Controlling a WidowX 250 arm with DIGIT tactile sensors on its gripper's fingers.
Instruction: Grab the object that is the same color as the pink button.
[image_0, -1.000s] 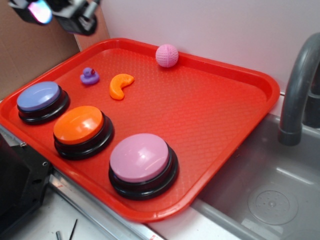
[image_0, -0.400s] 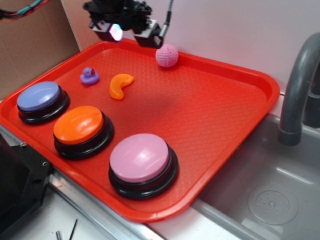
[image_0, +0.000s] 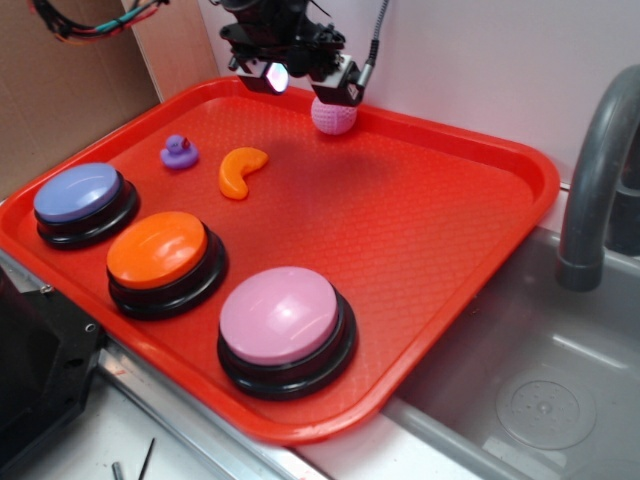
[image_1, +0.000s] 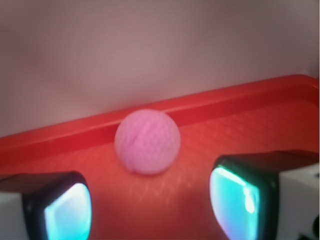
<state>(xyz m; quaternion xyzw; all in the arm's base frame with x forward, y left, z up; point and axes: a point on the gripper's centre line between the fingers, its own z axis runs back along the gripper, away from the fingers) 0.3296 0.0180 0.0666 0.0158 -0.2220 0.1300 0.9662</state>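
Exterior view: the pink ball (image_0: 333, 117) sits at the far edge of the red tray (image_0: 450, 230), tucked against the raised rim, which probably keeps it from rolling. The gripper (image_0: 308, 85) hangs just above and slightly left of it, jaws spread wide, placed so it can drop around the ball. The pink button (image_0: 285, 320) stands near the tray's near edge, its dome matching the ball's color, which marks the ball as the target. The orange button (image_0: 160, 255) and the blue-purple button (image_0: 80, 200) line the left edge; the orange crescent (image_0: 241, 170) and the purple duck (image_0: 179, 152) lie well apart from the ball.

Wrist view: the pink ball (image_1: 147, 141) shows centered ahead, between the 2 open fingers (image_1: 250, 197), untouched, with the tray rim (image_1: 240, 97) right behind it.
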